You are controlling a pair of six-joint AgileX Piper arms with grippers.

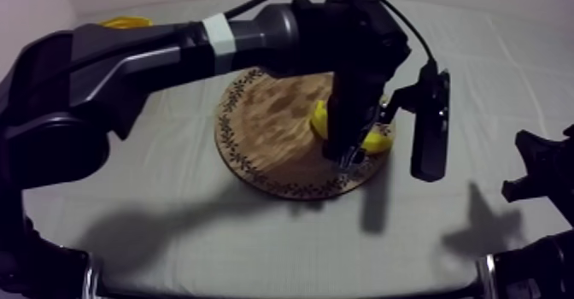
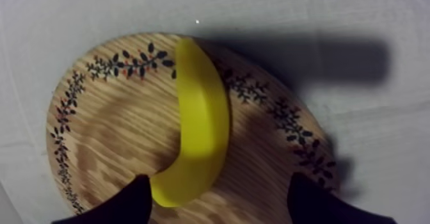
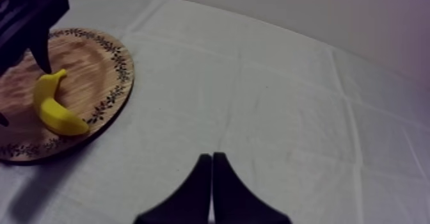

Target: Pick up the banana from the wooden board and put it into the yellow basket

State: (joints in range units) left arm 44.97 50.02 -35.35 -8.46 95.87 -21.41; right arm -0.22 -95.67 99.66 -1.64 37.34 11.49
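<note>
**Banana (image 2: 201,137) flat on wooden board (image 2: 109,137), left gripper (image 2: 221,183) spread over it, nothing clamped**

See the banana lying flat on the board's half toward the right arm, curved, one tip reaching onto the leaf-patterned rim. In the top view, can make out two yellow bits of it either side of the left gripper, the rest hidden behind the arm.

Find the left gripper pointing down over the banana's other end, fingers (image 2: 128,204) wide apart. Put one finger just beside the banana and the other well apart from it, over bare wood. Cannot tell whether the near finger touches the fruit, nor whether the fingertips touch the board.

Spot the yellow basket (image 1: 124,20) at the far left of the table, behind the left arm (image 1: 154,55) and mostly hidden by it, well apart from the board.

Have the right gripper (image 3: 211,175) low at the right side, fingers pressed together into a narrow wedge with nothing between them. Place it over bare cloth (image 3: 288,98), well apart from the board.

From the right wrist view, see the banana near the board's edge, with the left gripper above it.
</note>
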